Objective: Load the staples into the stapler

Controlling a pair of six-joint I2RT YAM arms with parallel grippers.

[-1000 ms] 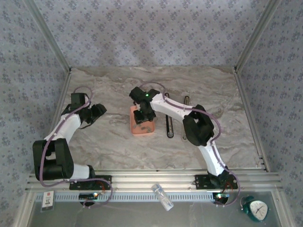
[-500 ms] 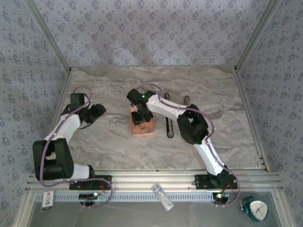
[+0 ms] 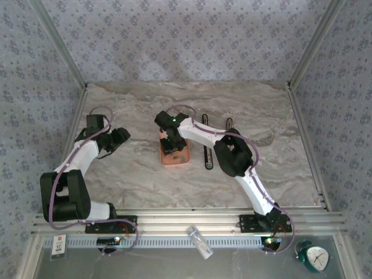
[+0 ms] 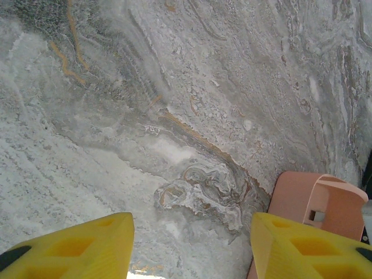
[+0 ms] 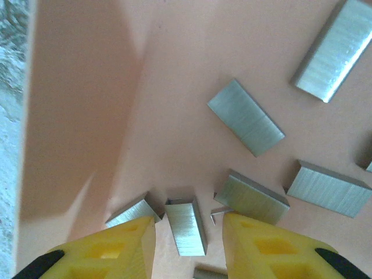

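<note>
Staples [image 5: 246, 118]: short grey brushed-metal blocks, scattered | right claw [image 5: 186, 225] spread astride one | left claw [image 4: 190, 232] spread

Salmon tray [image 5: 174, 58], grey staples [image 5: 246, 118], marbled grey table [image 4: 174, 87].

The left arm [image 3: 81, 156] and the right arm [image 3: 200, 132] were built alike: smooth white links ran between bulky black joint housings, and each rose from a low black base [image 3: 110, 224]. Thin lilac cables [image 3: 51, 203] looped loosely along both. A small green light [image 3: 173, 120] glowed on the right wrist. The left end effector [image 4: 190, 235] and the right end effector [image 5: 189, 224] carried chunky yellow fingers [image 4: 81, 247] with moulded hollow pockets and black patches [image 5: 39, 264] toward their roots.
</note>
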